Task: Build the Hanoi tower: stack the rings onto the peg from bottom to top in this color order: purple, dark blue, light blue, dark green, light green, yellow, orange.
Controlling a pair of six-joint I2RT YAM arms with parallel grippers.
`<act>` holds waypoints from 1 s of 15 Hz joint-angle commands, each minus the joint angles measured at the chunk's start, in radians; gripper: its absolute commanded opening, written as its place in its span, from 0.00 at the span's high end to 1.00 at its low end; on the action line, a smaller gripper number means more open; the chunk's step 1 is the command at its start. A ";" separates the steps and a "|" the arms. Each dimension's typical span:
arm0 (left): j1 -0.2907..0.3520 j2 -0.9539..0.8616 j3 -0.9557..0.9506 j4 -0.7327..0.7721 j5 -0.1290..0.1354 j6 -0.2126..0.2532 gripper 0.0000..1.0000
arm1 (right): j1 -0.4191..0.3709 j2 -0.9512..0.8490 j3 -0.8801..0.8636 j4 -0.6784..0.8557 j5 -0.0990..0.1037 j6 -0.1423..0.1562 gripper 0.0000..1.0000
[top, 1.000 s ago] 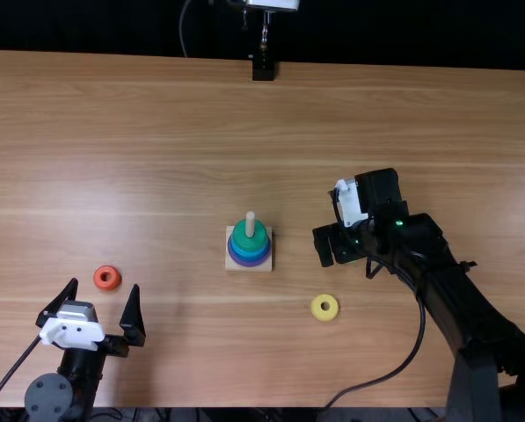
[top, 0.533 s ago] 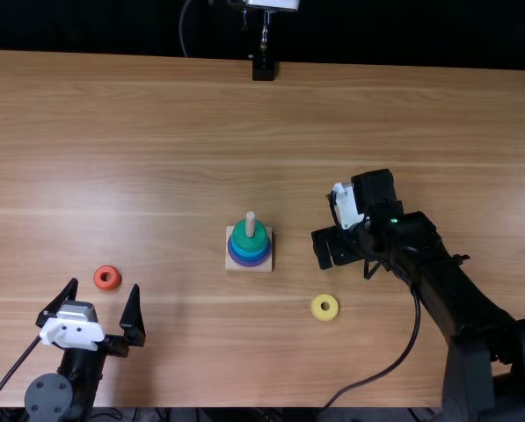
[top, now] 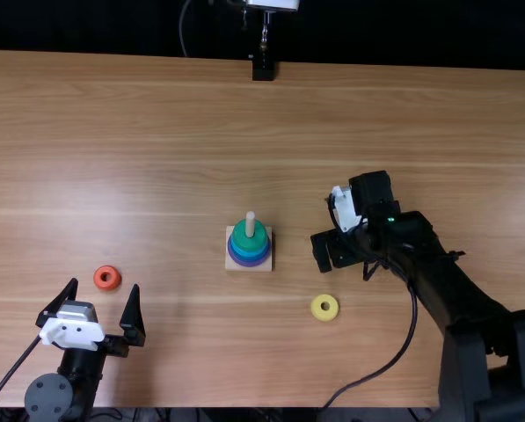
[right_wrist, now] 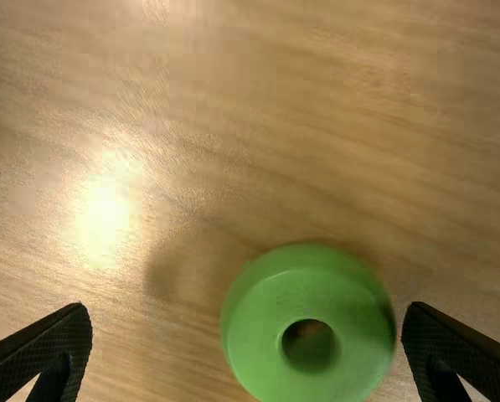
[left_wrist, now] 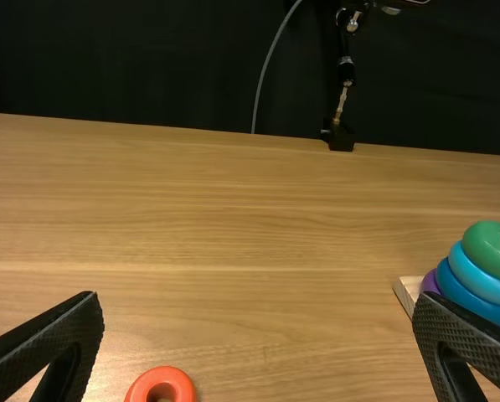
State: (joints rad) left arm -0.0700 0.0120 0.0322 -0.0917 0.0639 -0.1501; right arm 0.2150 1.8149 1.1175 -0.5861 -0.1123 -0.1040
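Right pincer (top: pixel 331 250) has shifted, light green ring (right_wrist: pixel 308 289) between its fingers (nearer one).

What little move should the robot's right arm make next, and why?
Probably nudge the right tool sideways to centre its open fingers around the light green ring. That ring shows much nearer one finger than the other, and light green comes next: the dark green ring tops the stack on the peg.
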 commanded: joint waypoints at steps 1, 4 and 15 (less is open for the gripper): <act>0.013 -0.012 -0.032 -0.004 0.017 0.005 0.00 | -0.012 0.021 -0.013 -0.006 0.000 -0.003 0.00; 0.013 -0.012 -0.032 -0.004 0.017 0.005 0.00 | -0.012 0.023 -0.013 -0.008 0.000 -0.003 0.00; 0.013 -0.012 -0.032 -0.004 0.017 0.005 0.00 | -0.008 0.020 -0.031 -0.033 -0.007 -0.069 1.00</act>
State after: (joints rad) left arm -0.0700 0.0116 0.0322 -0.0921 0.0639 -0.1497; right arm 0.2150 1.8297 1.0992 -0.6144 -0.1101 -0.1562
